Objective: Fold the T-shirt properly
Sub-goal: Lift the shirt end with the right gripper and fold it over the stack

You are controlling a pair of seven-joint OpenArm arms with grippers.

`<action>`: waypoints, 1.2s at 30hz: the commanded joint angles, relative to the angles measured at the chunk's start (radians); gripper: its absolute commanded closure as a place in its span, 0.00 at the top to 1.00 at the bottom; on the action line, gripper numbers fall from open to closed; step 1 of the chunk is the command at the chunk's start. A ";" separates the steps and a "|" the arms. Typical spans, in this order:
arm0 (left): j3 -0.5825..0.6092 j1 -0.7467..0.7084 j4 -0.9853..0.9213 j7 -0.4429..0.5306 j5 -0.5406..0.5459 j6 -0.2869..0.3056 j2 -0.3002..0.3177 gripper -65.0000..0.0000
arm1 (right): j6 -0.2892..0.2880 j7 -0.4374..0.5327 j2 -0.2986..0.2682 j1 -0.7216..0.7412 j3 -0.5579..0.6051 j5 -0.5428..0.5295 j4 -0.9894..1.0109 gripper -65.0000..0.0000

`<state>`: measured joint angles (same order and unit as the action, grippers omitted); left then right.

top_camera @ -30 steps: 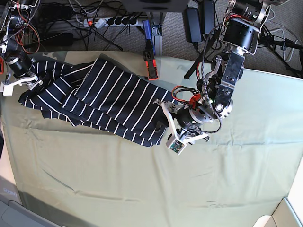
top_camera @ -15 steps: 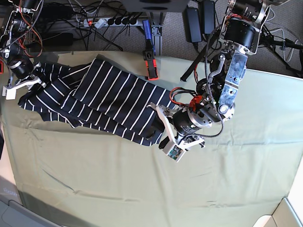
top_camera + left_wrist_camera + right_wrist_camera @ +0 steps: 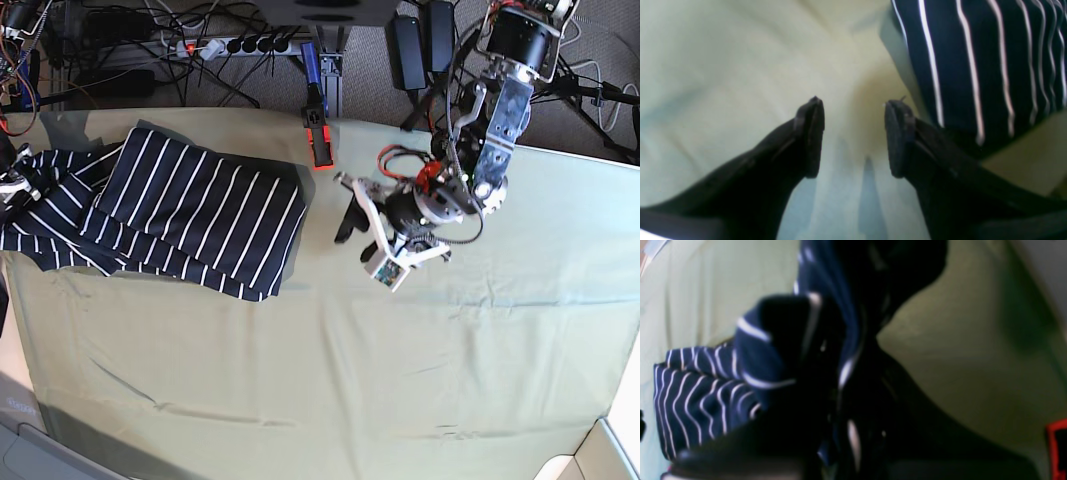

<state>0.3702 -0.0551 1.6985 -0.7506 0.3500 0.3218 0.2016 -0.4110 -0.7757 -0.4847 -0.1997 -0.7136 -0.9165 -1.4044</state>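
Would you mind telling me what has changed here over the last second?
The T-shirt has slid toward the base view's left, pulled by the right gripper still clamped on it. The left gripper is still open, now apart from the shirt. The green cloth stayed put.

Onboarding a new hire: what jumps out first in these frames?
The striped T-shirt, bunched at the far-left side of the pale green cloth. The right gripper pinches its left edge at the table's border. The left gripper is open and empty over bare cloth, just beside the shirt's edge.
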 commanded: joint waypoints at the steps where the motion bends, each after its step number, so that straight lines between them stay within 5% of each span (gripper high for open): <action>1: -0.002 0.002 0.015 0.035 0.009 0.000 -0.002 0.50 | -0.050 0.016 -0.026 0.008 -0.011 -0.026 -0.028 0.00; 15: -0.002 -0.080 -0.021 0.089 0.004 0.001 -0.075 0.50 | -0.050 0.008 0.137 0.008 0.011 -0.018 -0.327 0.00; 24: -0.002 -0.080 -0.126 0.105 0.003 0.003 -0.153 0.50 | -0.049 0.034 0.209 0.011 0.231 0.047 -0.413 0.00; 36: -0.002 -0.078 -0.126 0.100 0.001 0.003 -0.168 0.50 | -0.050 0.069 0.343 0.072 0.517 0.233 -0.409 0.00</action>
<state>0.3660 -0.1379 1.5646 -0.6346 0.3485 0.3218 0.0387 -0.4110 -0.7334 -0.1379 -0.1402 -0.1947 -0.6598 -1.7985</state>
